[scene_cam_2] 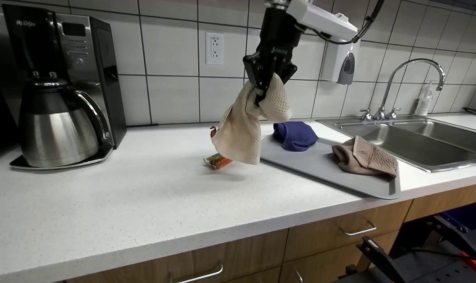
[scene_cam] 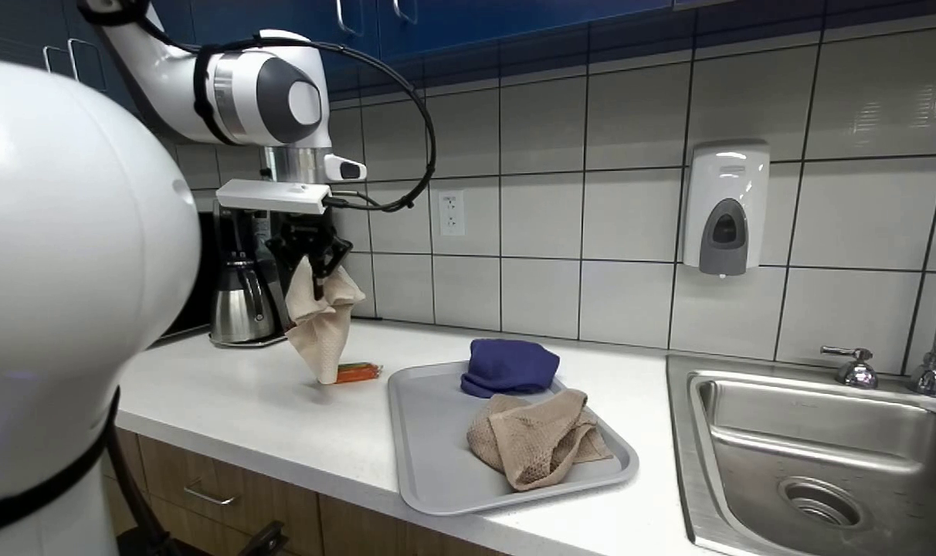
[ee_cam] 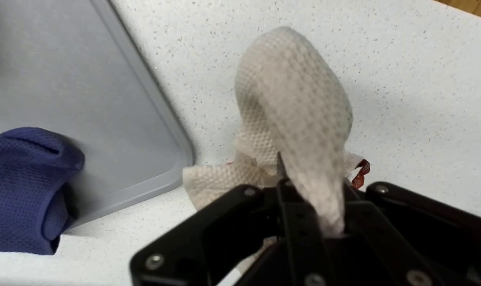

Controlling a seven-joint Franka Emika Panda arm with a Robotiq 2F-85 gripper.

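My gripper (scene_cam: 318, 279) is shut on a cream waffle-weave cloth (scene_cam: 323, 332) and holds it hanging above the white counter. In an exterior view the gripper (scene_cam_2: 260, 94) pinches the cloth (scene_cam_2: 240, 135) near its top. In the wrist view the cloth (ee_cam: 296, 87) bulges up between the fingers (ee_cam: 312, 171) and hides part of them. A red strip with white letters (ee_cam: 361, 173) sticks out beside the cloth. An orange and green packet (scene_cam: 357, 372) lies on the counter behind the cloth's lower end. It also shows in an exterior view (scene_cam_2: 217, 161), partly hidden by the cloth.
A grey tray (scene_cam: 429, 440) holds a dark blue cloth (scene_cam: 510, 367) and a brown cloth (scene_cam: 541, 440). A coffee maker with a steel carafe (scene_cam_2: 59, 125) stands at the counter's back. A sink (scene_cam: 815, 463), faucet (scene_cam_2: 412, 63) and wall soap dispenser (scene_cam: 727, 208) are beyond the tray.
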